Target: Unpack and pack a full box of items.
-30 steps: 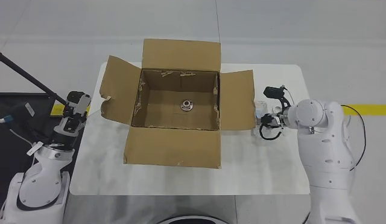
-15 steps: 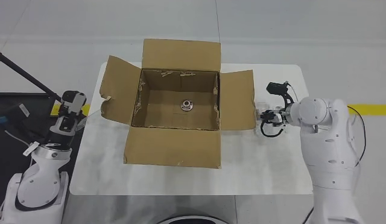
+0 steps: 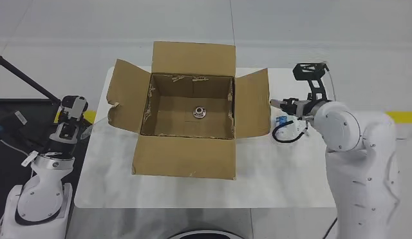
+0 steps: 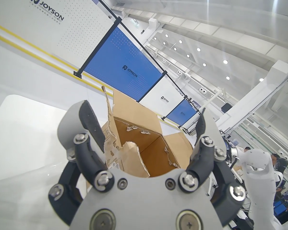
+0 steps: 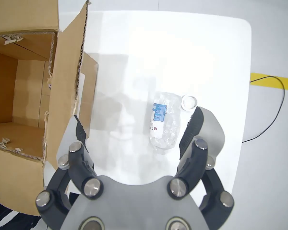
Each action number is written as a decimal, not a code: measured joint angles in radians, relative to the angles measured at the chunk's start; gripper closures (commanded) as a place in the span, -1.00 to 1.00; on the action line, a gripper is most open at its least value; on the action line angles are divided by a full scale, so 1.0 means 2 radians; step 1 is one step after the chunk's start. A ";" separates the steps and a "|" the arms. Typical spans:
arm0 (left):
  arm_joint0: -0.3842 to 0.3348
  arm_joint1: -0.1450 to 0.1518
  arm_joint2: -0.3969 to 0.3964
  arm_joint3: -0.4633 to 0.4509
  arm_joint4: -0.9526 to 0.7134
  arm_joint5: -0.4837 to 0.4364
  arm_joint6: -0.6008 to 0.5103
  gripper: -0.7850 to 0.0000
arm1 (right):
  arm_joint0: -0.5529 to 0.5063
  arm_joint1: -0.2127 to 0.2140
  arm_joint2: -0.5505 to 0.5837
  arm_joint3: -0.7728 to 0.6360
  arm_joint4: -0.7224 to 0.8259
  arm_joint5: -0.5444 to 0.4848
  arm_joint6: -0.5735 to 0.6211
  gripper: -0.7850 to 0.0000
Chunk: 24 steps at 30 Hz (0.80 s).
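One small round metal part (image 3: 199, 113) lies on the floor of the open cardboard box (image 3: 185, 156), while a crumpled clear bottle (image 5: 164, 125) and a small cap (image 5: 189, 102) lie on the worktop (image 3: 290, 174) near the box's right flap, so you can judge unpacking nearly done and all repacking left. Your right gripper (image 5: 138, 118) hangs above the bottle, jaws spread and empty, and your left gripper (image 4: 143, 113) sits off the worktop's left edge, likewise spread and empty. You cannot tell what the round part is, and the box's near wall hides the floor beneath it.
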 measured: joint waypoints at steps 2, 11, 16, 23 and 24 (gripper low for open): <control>0.001 0.000 0.000 -0.001 -0.003 0.002 0.003 -1.00 | -0.006 0.001 0.001 0.012 0.006 -0.044 -0.047 -1.00; 0.011 -0.002 -0.010 -0.003 -0.019 0.004 0.013 -1.00 | 0.052 -0.013 -0.129 -0.076 -0.054 0.007 -0.034 -1.00; 0.015 -0.003 -0.014 -0.002 -0.026 0.002 0.011 -1.00 | 0.063 -0.016 -0.142 -0.073 -0.054 0.007 -0.025 -1.00; 0.010 -0.003 -0.013 -0.002 -0.026 0.007 0.005 -1.00 | 0.098 -0.020 -0.147 -0.026 0.005 -0.036 -0.022 -1.00; 0.009 -0.004 -0.011 -0.003 -0.026 0.007 0.004 -1.00 | 0.102 -0.020 -0.146 -0.020 0.014 -0.044 -0.023 -1.00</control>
